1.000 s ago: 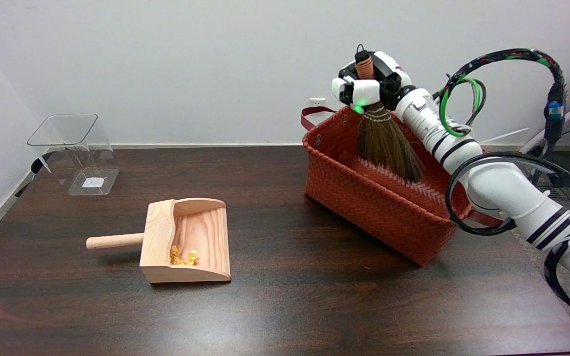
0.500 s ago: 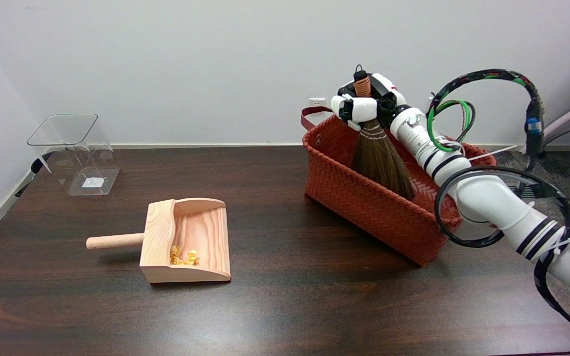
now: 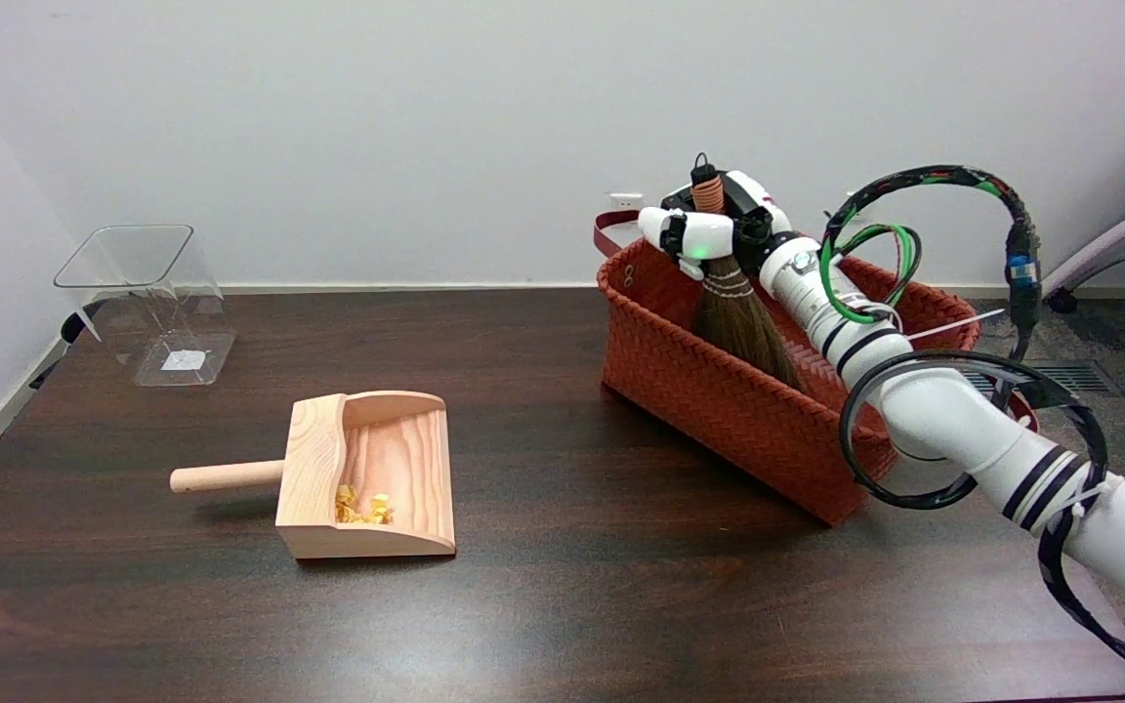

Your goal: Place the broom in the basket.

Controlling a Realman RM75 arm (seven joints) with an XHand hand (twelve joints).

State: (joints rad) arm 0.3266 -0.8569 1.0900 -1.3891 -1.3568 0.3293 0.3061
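The right hand (image 3: 714,227) holds the little broom (image 3: 730,308) by the lower part of its handle. Its white fingers (image 3: 694,234) wrap around the handle and press on it. The broom stands almost straight up, with its brown bristles pointing down. The bristles dip inside the red woven basket (image 3: 719,410), behind the near wall. It is hard to tell if the tips touch the bottom of the basket.

The basket sits on the right side of the dark desk (image 3: 543,605). A dark red strap handle (image 3: 611,229) sticks up at its far left corner, just beside the hand. The white arm (image 3: 953,420) reaches over the right end of the basket. Black cable loops (image 3: 924,410) hang around the arm, and one loop hangs in front of the basket's near right corner.

A wooden dustpan (image 3: 367,478) lies on the desk, well apart from the basket, on the left. Its round handle points left. A few small yellow scraps (image 3: 362,506) lie inside it near the front edge. A clear plastic box (image 3: 147,303) stands upright at the far left of the desk, near the wall. Bare desk lies between the dustpan and the basket.
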